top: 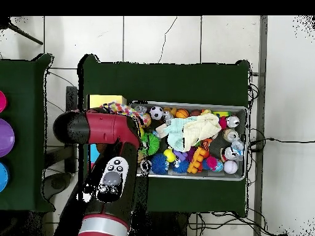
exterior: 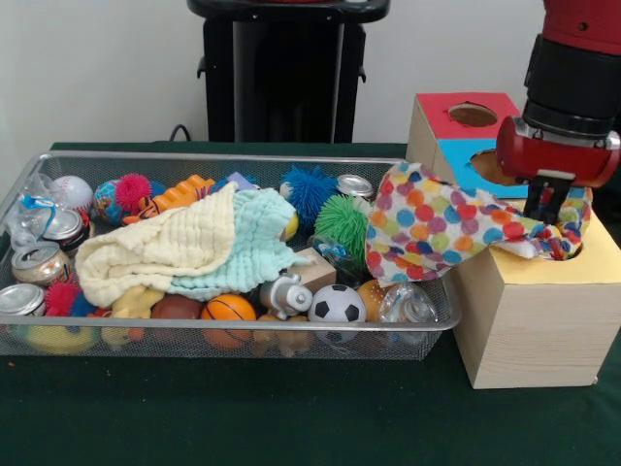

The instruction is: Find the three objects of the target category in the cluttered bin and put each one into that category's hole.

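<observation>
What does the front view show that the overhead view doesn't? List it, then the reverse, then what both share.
Front only: the gripper's fingers; the holes in the red and blue box tops.
Overhead only: floor tiles, cables, and coloured discs on a second table.
Both: the wire bin, yellow-topped box, polka-dot cloth, soccer ball, and yellow and mint cloths.
</observation>
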